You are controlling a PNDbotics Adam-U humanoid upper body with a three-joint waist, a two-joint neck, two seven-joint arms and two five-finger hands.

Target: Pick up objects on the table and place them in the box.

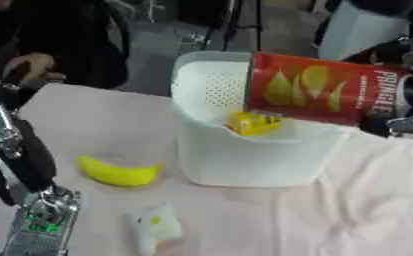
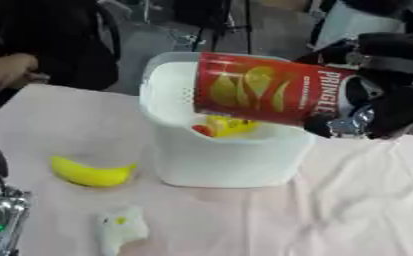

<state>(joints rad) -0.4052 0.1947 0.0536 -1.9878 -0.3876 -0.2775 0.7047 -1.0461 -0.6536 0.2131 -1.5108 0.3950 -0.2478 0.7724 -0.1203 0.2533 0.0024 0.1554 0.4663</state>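
A red Pringles can (image 2: pixel 271 90) lies on its side in the air over the white plastic box (image 2: pixel 218 160), its far end above the box's opening. My right hand (image 2: pixel 393 100) is shut on the can's near end, coming in from the right. Inside the box sits a yellow thing with a red end (image 2: pixel 201 131). A yellow banana (image 1: pixel 118 172) lies on the table left of the box. In front of it rests a small white wrapper with a yellow spot (image 1: pixel 155 227). My left arm (image 1: pixel 26 165) runs down the left edge; its hand is in the bottom left corner.
A pale pink cloth (image 2: pixel 349 210) covers the table. A person in dark clothes sits at the far left with a hand (image 1: pixel 30 65) near the table's edge. Chair legs and a grey floor lie beyond the box.
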